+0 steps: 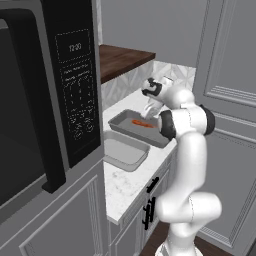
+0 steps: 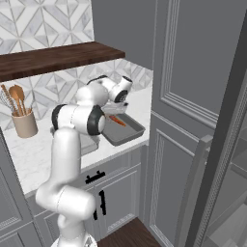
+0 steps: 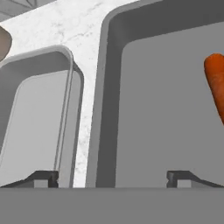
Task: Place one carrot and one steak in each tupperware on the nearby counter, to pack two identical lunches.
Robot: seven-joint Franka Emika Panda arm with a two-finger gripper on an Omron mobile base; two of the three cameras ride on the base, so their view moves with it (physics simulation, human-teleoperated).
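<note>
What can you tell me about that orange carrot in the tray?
The carrot is a small, slender orange stick, smooth and tapered, thicker at one rounded end. It lies flat on the grey floor of the far tupperware, the one nearer the tall grey panel, and touches nothing else that shows. The gripper hangs open just above that tupperware, not holding the carrot. In the hand view just the carrot's thick end peeks in from the edge.
</note>
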